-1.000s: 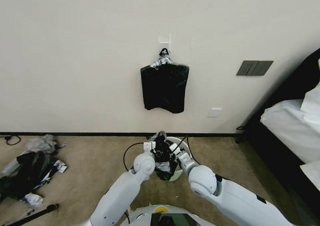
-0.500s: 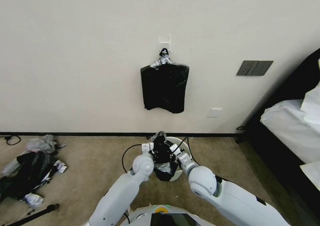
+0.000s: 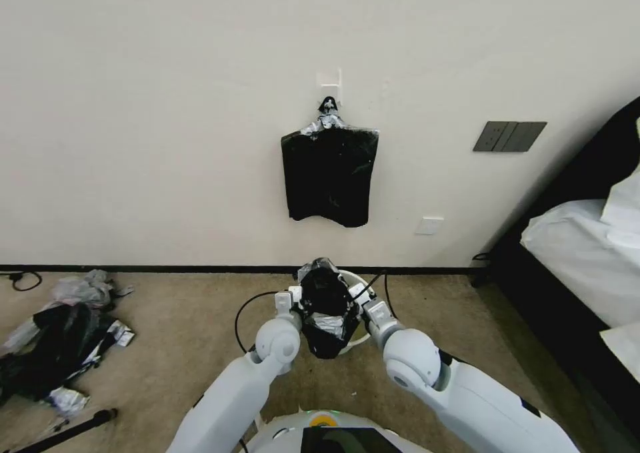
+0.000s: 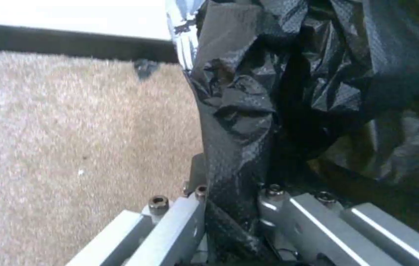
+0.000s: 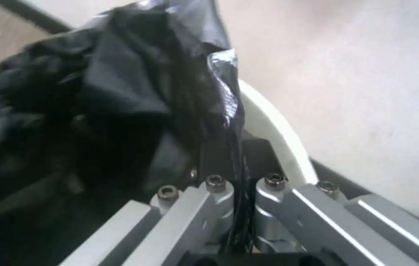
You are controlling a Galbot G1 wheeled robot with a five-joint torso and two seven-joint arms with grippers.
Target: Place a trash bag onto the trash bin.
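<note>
The left gripper (image 4: 231, 207) and right gripper (image 5: 241, 199) each pinch one side of the thin wrinkled black plastic trash bag (image 3: 326, 306), now spread wider apart over the round cream plastic trash bin (image 3: 363, 291), stretching its mouth toward the rim

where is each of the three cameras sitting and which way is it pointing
Head view: on the robot's head, looking forward and down at the carpet and wall; both white arms reach in, left gripper and right gripper holding the trash bag over the trash bin.
Left wrist view: on the left wrist, looking along the left gripper, which pinches the trash bag above carpet.
Right wrist view: on the right wrist, looking along the right gripper, which pinches the trash bag beside the trash bin rim.
Shared: all three show the bag.
</note>
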